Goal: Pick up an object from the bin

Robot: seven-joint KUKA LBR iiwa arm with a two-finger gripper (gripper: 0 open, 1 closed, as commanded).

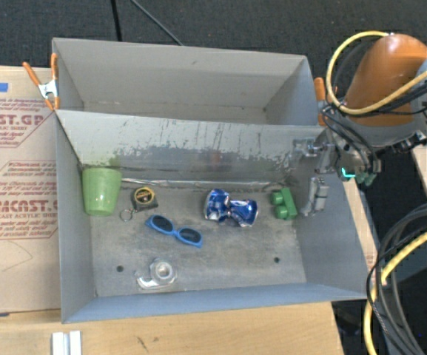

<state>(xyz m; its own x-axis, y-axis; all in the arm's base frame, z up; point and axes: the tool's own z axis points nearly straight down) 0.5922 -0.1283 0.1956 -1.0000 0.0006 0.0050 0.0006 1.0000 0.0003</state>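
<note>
Camera view, looking down. Grey bin (183, 80) with a few loose things spread on its floor, no heap. Landmark is the crushed blue can (230, 207), about mid-floor. Just right of the can, apart from it by a narrow gap, lies a small green block (283, 204). It is chunky and looks like two joined lumps, material not clear. The tool (317, 198) hangs further right of the can, just beside the block's far side and close to the bin's right wall. It is not round the block and nothing is seen held. Whether the tool stands apart or together: cannot tell. Left of the can: blue sunglasses (175, 231) near and a little lower, a small round yellow-and-black tape measure (144, 197) beyond them, and a green cup (101, 191) well apart by the left wall. A silvery tape roll (157, 274) sits lower left of the can, well apart. Judgement: the green block is the nearest candidate. It is probably light, stiff, matte enough not to slip, and not fragile. It is best taken across its narrow width on the flatter sides, low on the body. The wall on the side away from the can leaves little room there. The can would be light but slick and would give under a squeeze, and the sunglasses lie thin and flat, which makes them awkward.
</note>
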